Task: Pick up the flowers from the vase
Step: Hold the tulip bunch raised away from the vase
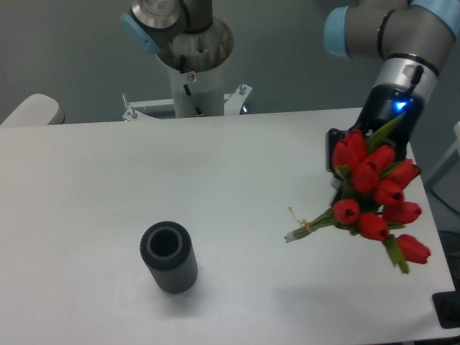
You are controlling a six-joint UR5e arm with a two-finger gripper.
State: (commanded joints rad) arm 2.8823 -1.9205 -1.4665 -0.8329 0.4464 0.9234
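A: Entry, bench camera. Where do the flowers [375,195] sit relative to the claw [345,183]?

B: Right up against it. The bunch hangs in the air over the right side of the surface [215,187], and the buds cover the claw's front, so the fingers are mostly hidden. I judge it to be clamped on the bunch, since nothing else holds the flowers up, but how wide the jaws stand cannot be read.

A: Long axis of the bunch?

B: Tilted. The tied stem end points down and to the left, towards the middle of the surface; the heads fan up and out to the right, beyond the claw. One bud droops lowest, near the surface's right edge.

A: And the vase [169,256]?

B: Upright, front left, well apart from the flowers. Mouth open and hollow, nothing in it. Any further move turns on that gap: the stems are clear of it entirely.

A: Appearance of the flowers?

B: Red closed tulip buds, about nine or ten, green leaves between, pale string round the stems with a loose end sticking out.

A: Task status?

B: By my reading, flowers out of the vase and carried.
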